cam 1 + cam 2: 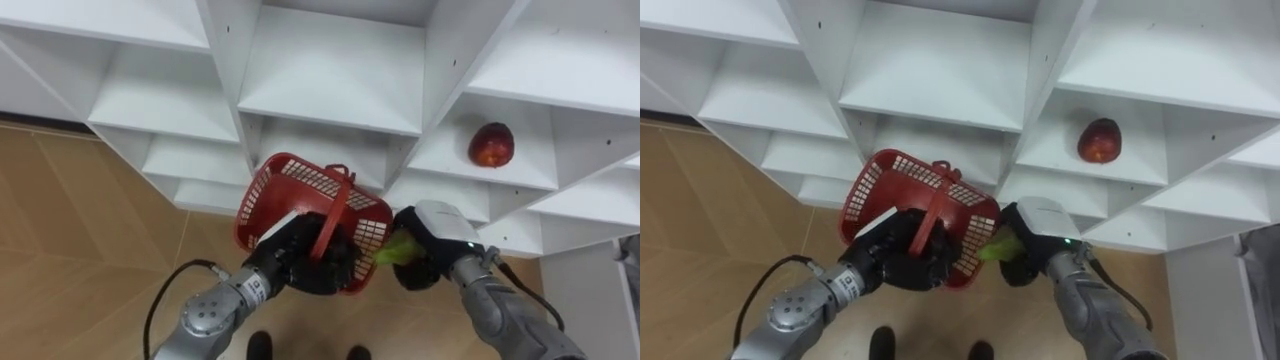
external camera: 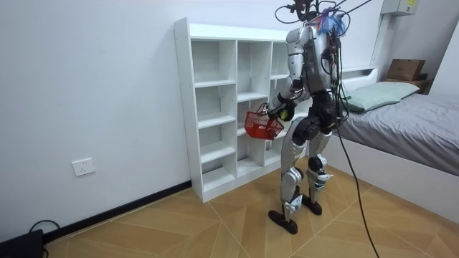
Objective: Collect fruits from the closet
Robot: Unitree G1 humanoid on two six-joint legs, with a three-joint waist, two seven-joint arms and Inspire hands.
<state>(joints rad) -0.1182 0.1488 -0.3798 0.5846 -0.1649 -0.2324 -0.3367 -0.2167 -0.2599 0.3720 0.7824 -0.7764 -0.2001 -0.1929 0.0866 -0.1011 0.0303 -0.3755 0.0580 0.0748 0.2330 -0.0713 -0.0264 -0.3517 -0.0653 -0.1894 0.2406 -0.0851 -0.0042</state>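
Note:
My left hand [image 1: 305, 258] is curled round the handle of a red plastic basket [image 1: 290, 190] and holds it in front of the white closet [image 1: 330, 70]. My right hand [image 1: 425, 250] sits just right of the basket's rim, fingers curled on a green leafy vegetable [image 1: 397, 250] that touches the basket's side. A red apple [image 1: 491, 145] rests on a shelf at the upper right. In the room view I stand facing the closet [image 2: 215, 107] with the basket [image 2: 262, 125] at waist height.
Empty shelf compartments fill the closet around the apple. Wooden floor [image 1: 60, 230] lies below at the left. In the room view a bed [image 2: 401, 122] stands close behind me at the room view's right.

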